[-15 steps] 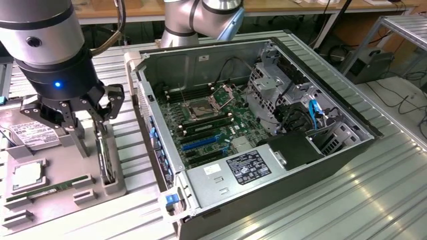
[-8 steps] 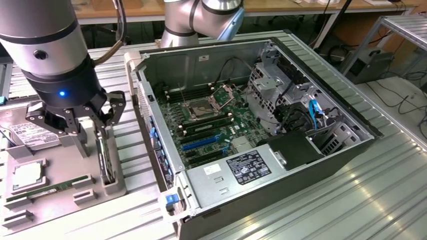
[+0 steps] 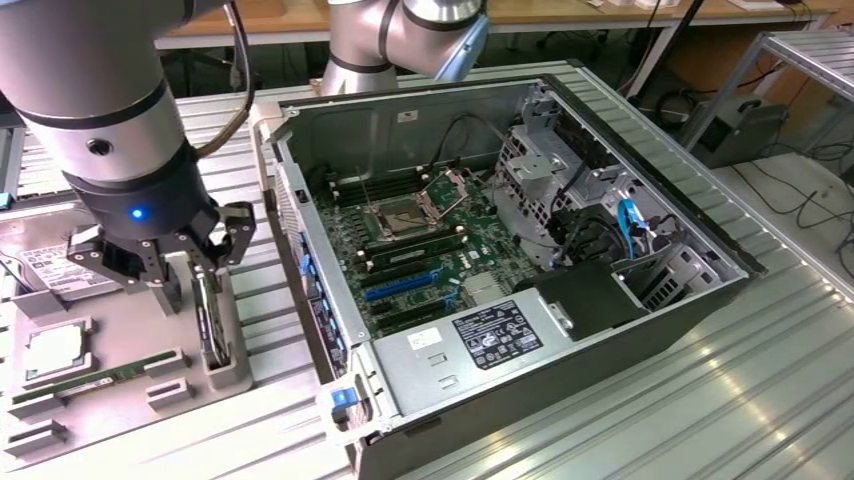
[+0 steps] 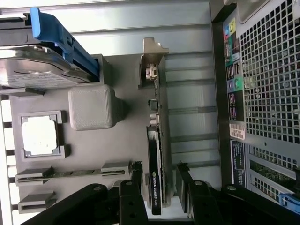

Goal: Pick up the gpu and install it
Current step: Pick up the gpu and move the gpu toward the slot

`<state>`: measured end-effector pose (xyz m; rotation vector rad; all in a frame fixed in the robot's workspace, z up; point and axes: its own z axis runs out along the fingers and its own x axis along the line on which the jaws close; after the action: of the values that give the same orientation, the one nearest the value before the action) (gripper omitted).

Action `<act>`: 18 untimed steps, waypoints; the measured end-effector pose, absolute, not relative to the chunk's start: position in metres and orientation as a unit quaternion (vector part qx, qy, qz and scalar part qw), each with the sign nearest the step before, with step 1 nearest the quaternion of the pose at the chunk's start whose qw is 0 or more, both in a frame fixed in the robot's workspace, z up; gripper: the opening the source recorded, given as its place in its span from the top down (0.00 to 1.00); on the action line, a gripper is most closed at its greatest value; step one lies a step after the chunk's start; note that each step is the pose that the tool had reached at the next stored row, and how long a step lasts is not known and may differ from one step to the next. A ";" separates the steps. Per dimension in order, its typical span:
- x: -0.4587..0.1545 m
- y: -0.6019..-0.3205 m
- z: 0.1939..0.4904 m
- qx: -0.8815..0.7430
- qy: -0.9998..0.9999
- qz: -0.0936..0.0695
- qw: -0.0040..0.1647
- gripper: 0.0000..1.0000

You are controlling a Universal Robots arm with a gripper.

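One robot arm [image 3: 107,120] is seen above one grey tray [image 3: 127,315], which lies on the slatted metal desk [image 3: 694,400] to the exterior view's left of one open computer case [image 3: 387,130]. The single pincer [image 3: 198,275] is held part open, with its two fingers [image 4: 133,194] set one on either side of the graphics card [image 4: 154,159]. Nothing is gripped. Whether the fingers touch the card's faces cannot be told for certain, though narrow gaps appear in the wrist view.

The one graphics card is stood on its long edge in a holder of the tray. Its face is black, and its one silver bracket [image 4: 152,58] is at the end away from the pincer. It has not been lifted, nor is it in the case.

Four parts are counted on the tray:
- the graphics card
- one hard drive [image 4: 37,70], fitted with one blue rail [image 4: 51,30]
- one square processor chip [image 4: 40,136]
- one narrow memory stick [image 4: 70,173]

One raised grey block [image 4: 91,108] is seen between the hard drive and the chip, near the card.

Inside the case one motherboard [image 3: 427,250] is laid flat, and one blue slot [image 3: 400,288] and one processor socket [image 3: 400,215] can be seen on it. One labelled power supply [image 3: 494,335] is mounted at the near end of the case.
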<state>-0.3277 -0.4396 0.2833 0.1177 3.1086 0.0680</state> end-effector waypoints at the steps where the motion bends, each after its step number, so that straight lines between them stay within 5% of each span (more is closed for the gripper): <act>1: -0.328 -0.440 0.282 0.038 0.999 0.022 0.015 0.58; 18: -0.330 -0.430 0.252 0.045 0.999 0.022 0.016 0.58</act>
<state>-0.3295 -0.4296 0.2520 0.1409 3.1062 0.0676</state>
